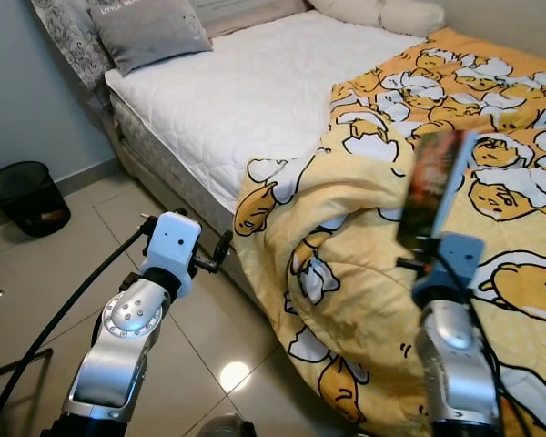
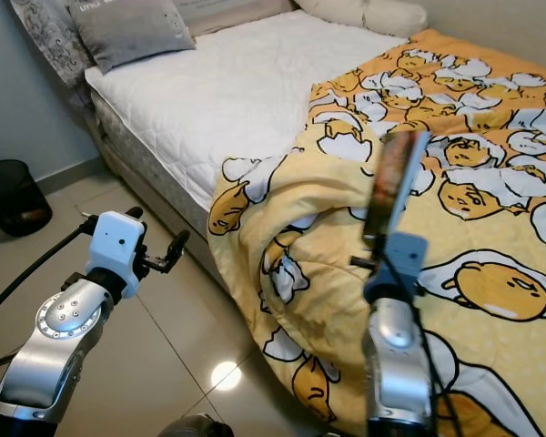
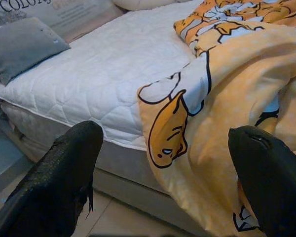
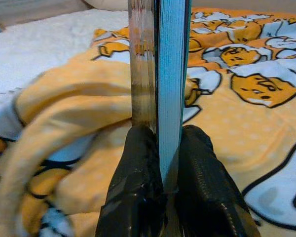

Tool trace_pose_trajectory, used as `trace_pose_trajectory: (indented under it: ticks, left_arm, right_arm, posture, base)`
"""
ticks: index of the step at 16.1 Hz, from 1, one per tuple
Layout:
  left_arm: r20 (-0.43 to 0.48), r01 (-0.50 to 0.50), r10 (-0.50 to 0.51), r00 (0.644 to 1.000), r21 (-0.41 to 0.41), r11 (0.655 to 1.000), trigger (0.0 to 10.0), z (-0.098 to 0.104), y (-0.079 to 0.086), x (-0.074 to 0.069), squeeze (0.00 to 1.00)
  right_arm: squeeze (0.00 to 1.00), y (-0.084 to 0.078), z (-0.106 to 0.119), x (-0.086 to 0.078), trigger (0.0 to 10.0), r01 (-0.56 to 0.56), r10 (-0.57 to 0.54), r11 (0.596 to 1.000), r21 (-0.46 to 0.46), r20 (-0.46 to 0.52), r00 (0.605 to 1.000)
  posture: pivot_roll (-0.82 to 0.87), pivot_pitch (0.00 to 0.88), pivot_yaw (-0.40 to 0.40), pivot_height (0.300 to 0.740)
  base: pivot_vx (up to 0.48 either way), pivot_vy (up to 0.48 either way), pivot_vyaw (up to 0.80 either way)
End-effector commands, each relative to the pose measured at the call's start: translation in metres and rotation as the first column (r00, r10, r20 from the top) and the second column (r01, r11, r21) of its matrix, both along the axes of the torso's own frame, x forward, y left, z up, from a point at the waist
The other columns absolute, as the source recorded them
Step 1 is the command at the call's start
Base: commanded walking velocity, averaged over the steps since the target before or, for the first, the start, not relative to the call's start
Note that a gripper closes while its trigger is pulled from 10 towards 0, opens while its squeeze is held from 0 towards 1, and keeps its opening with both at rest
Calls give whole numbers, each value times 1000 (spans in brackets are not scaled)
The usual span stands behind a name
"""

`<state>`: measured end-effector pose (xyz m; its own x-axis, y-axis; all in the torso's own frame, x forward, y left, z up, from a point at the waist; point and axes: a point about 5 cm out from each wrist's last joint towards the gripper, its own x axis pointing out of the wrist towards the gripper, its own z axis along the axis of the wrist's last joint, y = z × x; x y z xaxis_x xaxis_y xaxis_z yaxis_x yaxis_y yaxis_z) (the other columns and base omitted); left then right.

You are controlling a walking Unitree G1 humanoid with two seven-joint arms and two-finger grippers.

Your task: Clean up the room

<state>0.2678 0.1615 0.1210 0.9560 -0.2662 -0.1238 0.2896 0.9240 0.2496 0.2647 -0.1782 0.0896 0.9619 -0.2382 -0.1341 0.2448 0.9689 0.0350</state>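
Yellow blanket (image 1: 455,209) printed with white-and-orange cartoon eggs, lower right; white quilted mattress (image 1: 255,91), upper centre; grey pillow (image 1: 150,29), top left; black mesh bin (image 1: 27,196), left; beige glossy floor tiles (image 1: 118,228).

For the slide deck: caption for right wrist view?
Right claw shut on an upright book above the yellow cartoon blanket.

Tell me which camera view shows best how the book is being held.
The right wrist view: the book stands upright on its edge, pinched between the right end effector's two black fingers, page block facing the camera. Both eye views show it from farther off and blurred, raised above the yellow blanket, its cover unreadable.
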Motion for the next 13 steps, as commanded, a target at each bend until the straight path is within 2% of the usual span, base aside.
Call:
trace_pose_trajectory:
  ticks: [1,3,5,6,8,10,13]
  left_arm:
    - [9,-26,26,1000,6,1000,10000,1,5,0,231]
    - [-5,-31,31,1000,-1,1000,10000,-1,4,1,235]
    - [-4,-11,11,1000,2,1000,10000,-1,0,3,231]
    - [-6,-13,13,1000,2,1000,10000,-2,1,3,231]
    - [-11,-9,9,1000,-2,1000,10000,-3,-2,2,231]
    - [-11,-3,3,1000,1,1000,10000,-3,-2,3,231]
    - [-10,-8,8,1000,2,1000,10000,-3,0,4,235]
  right_arm:
    - [0,-1,12,2,10000,9,-9,1000,1,50,999]
    - [0,4,10,1,10000,-45,44,999,26,39,998]
    - [0,4,10,1,10000,-38,35,997,71,36,999]
    - [0,3,9,0,10000,-27,25,997,72,30,999]
    - [0,2,8,-1,10000,-20,19,997,76,23,1000]
    - [0,3,8,0,10000,-31,30,996,78,16,999]
    - [0,9,7,3,10000,-76,76,994,80,4,997]
  posture:
    - [54,0,14,740]
    - [35,0,29,740]
    - [35,0,34,740]
    - [29,0,37,740]
    - [27,0,36,740]
    - [30,0,35,740]
    - [39,0,29,740]
  base:
    - [0,274,0]
    - [0,293,0]
    - [0,300,0]
    - [0,304,-800]
    - [0,300,0]
    - [0,300,-800]
    - [0,300,0]
